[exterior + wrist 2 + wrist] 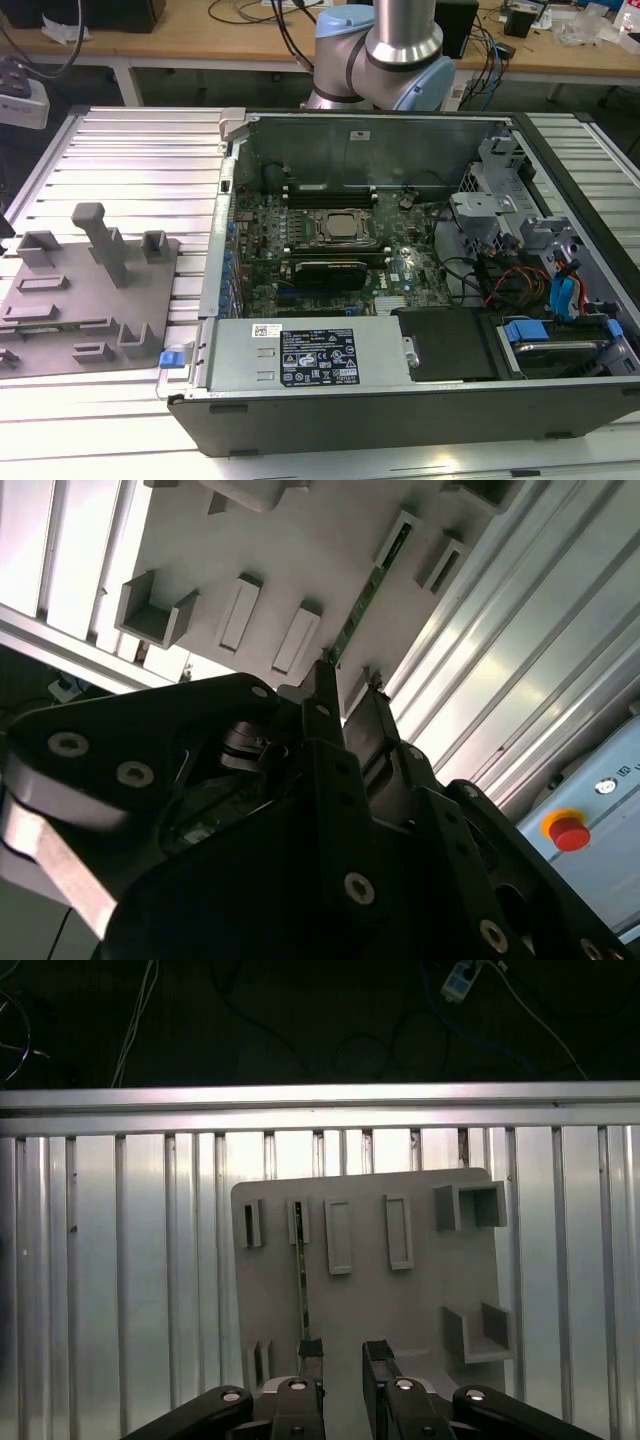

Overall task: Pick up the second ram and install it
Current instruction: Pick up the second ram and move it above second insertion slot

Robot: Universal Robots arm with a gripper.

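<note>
While the end effector (342, 1355) hangs open, the second ram (301, 1270) stands edge-on. It is probably light, stiff and fragile, so pinch its flat faces.

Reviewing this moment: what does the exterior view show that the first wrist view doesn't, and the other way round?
Exterior view's own: the open computer case with its motherboard and power supply, and the arm's blue-capped joint behind it.
First wrist view's own: the gripper, jaws apart, and the second ram, a slim strip seen edge-on, running toward one fingertip.
Shared: the grey tray lying on the ribbed metal table.
</note>
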